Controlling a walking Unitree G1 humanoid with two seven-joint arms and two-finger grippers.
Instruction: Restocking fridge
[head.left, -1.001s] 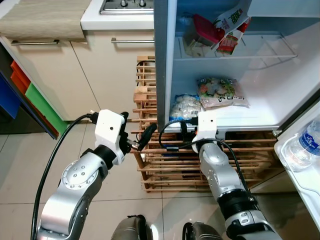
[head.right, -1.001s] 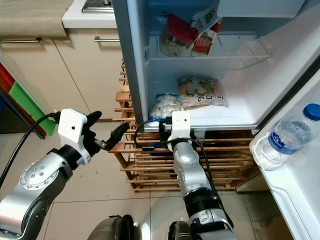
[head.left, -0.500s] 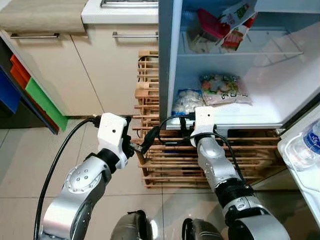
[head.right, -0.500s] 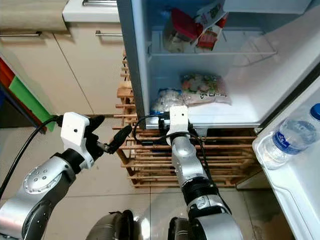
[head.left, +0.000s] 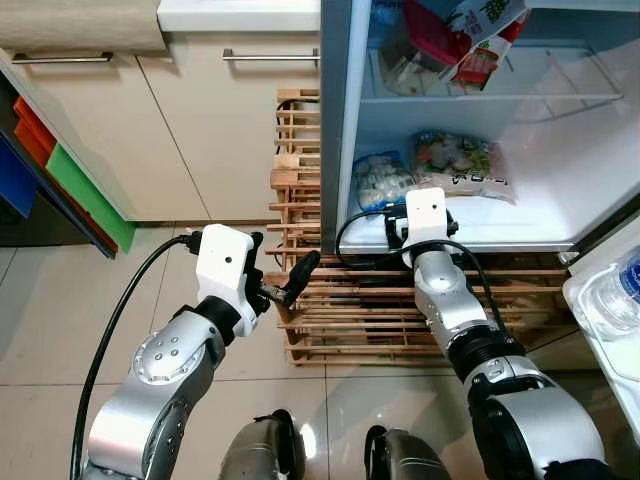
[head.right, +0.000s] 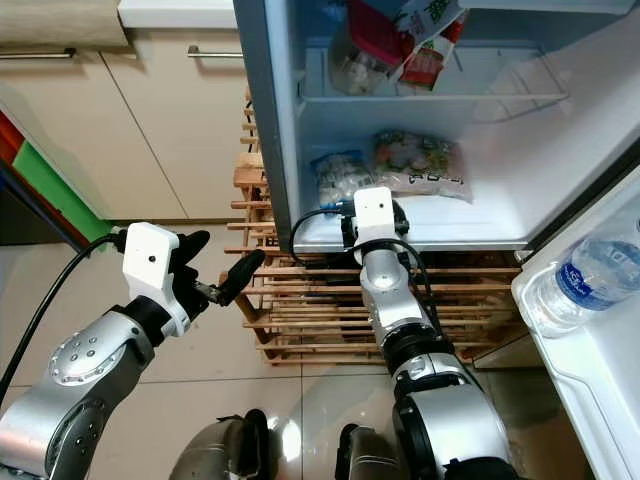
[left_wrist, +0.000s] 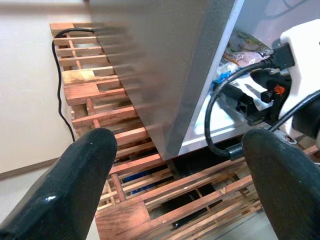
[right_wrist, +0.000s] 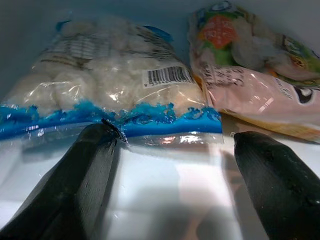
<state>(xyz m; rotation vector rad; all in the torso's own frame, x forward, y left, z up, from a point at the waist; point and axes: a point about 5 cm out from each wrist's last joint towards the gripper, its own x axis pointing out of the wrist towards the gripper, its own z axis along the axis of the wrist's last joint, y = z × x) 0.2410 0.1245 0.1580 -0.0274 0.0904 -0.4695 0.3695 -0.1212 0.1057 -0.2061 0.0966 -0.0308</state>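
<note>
While my right hand (right_wrist: 165, 200) rests spread wide and empty at the near edge of the white fridge shelf (head.left: 520, 225), two frozen bags lie just beyond: a blue-trimmed clear bag of white dumplings (right_wrist: 110, 95) left, a pink printed bag (right_wrist: 255, 80) right. My left hand (left_wrist: 185, 185), wide too, hovers outside by the slatted wooden pallet (head.left: 330, 320).
</note>
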